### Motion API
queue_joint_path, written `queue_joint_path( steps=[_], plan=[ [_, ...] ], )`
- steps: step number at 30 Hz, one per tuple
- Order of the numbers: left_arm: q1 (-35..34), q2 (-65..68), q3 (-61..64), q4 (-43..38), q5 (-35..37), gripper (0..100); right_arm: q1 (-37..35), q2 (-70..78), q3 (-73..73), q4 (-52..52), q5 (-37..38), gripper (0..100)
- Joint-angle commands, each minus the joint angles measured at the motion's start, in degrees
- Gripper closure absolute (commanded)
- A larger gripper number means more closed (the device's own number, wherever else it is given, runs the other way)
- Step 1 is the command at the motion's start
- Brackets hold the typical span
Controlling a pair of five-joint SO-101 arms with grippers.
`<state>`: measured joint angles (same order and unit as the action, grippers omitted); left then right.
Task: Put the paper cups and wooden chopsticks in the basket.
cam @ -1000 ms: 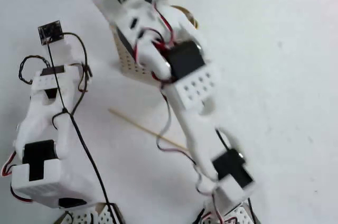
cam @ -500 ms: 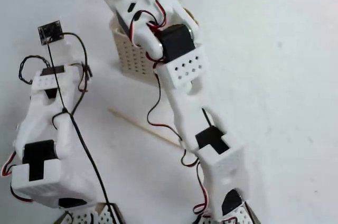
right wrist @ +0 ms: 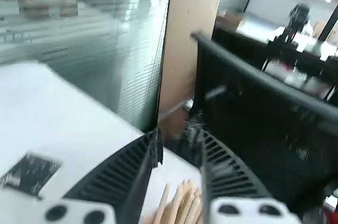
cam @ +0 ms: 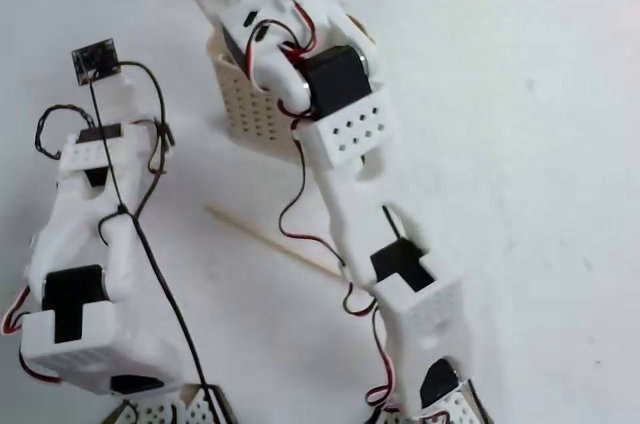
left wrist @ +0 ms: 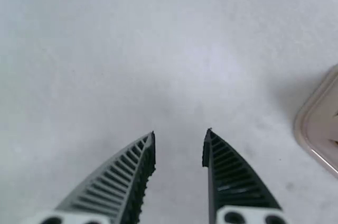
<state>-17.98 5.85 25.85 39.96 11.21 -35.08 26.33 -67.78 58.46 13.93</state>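
A cream perforated basket (cam: 245, 104) stands at the table's far middle, and its rim (left wrist: 317, 129) also edges the left wrist view. My right arm (cam: 340, 114) stretches over it from the near side. My right gripper (right wrist: 177, 145) is open above a bundle of wooden chopsticks (right wrist: 177, 205) whose ends point up between its fingers. One loose wooden chopstick (cam: 270, 239) lies flat on the table between the two arms. My left gripper (left wrist: 179, 139) is open over bare white table beside the basket, with nothing in it.
My left arm (cam: 85, 244) sits folded at the table's near left with black cables (cam: 150, 234) draped over it. The right half of the white table (cam: 530, 144) is free. Beyond the far edge stands a dark chair (right wrist: 264, 108).
My right arm has swung further over the basket toward the far edge, then held almost still. The left arm and the loose chopstick have not moved.
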Motion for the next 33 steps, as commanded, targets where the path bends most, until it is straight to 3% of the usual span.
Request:
queue_joint_path(
  steps=[1, 7, 11, 17, 21, 29, 33],
  plan=[
    [-0.4, -1.5, -0.4, -1.8, -0.8, 83, 0.3, -6.8, -2.4, 17.8, -0.5, 98.5],
    [-0.4, -1.5, -0.4, -1.8, -0.8, 83, 0.2, -11.8, -1.5, 40.8, 1.1, 92.9],
    [-0.4, -1.5, -0.4, -1.8, -0.8, 83, 0.3, -14.9, 10.0, 40.5, 6.2, 94.7],
    [-0.4, -1.5, -0.4, -1.8, -0.8, 83, -3.9, -20.6, 36.7, 40.1, 7.7, 95.7],
    [-0.4, -1.5, -0.4, -1.8, -0.8, 83, -6.0, -24.8, 55.8, 31.3, 11.0, 95.7],
    [-1.1, -1.5, -0.7, -1.8, -0.8, 83, -7.2, -32.5, 92.7, -0.1, 11.7, 95.4],
    [-1.1, -1.5, -0.7, -1.8, -0.8, 83, -8.1, -32.5, 101.6, -9.5, 11.6, 86.5]
  ],
)
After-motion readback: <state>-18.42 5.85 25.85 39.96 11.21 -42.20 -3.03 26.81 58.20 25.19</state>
